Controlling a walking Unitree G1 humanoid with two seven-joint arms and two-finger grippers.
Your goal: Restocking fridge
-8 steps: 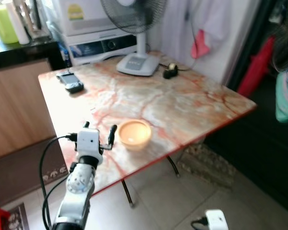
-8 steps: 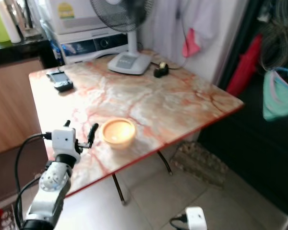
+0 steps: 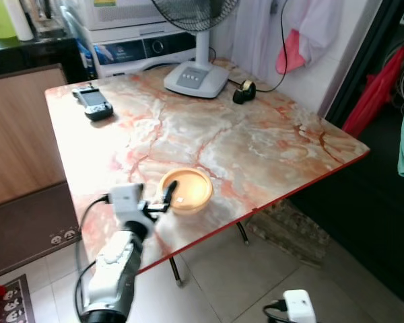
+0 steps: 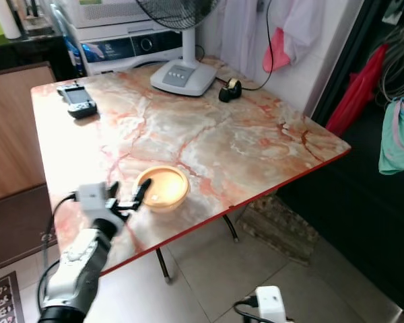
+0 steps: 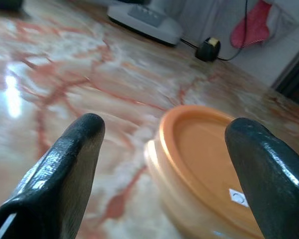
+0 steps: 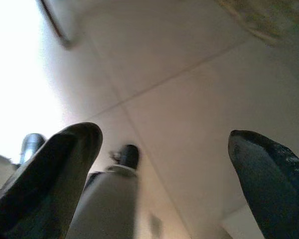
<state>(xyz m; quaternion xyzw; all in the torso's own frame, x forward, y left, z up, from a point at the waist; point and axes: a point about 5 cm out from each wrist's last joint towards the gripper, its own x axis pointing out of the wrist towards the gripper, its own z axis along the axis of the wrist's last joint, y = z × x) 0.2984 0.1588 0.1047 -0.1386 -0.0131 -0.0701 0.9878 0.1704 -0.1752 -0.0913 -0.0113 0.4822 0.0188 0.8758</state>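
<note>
We hold our left tool (image 5: 159, 164) with its fingers apart at the orange bowl (image 3: 186, 190) near the table (image 3: 256, 145) edge, and we think a clumsy push could slide it off, while our right tool (image 6: 164, 164), also apart, hangs idle.

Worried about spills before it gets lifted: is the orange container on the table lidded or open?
Lidded. The left wrist view shows a flat orange lid with a raised rim capping the container; the left gripper is open around its near edge.
</note>
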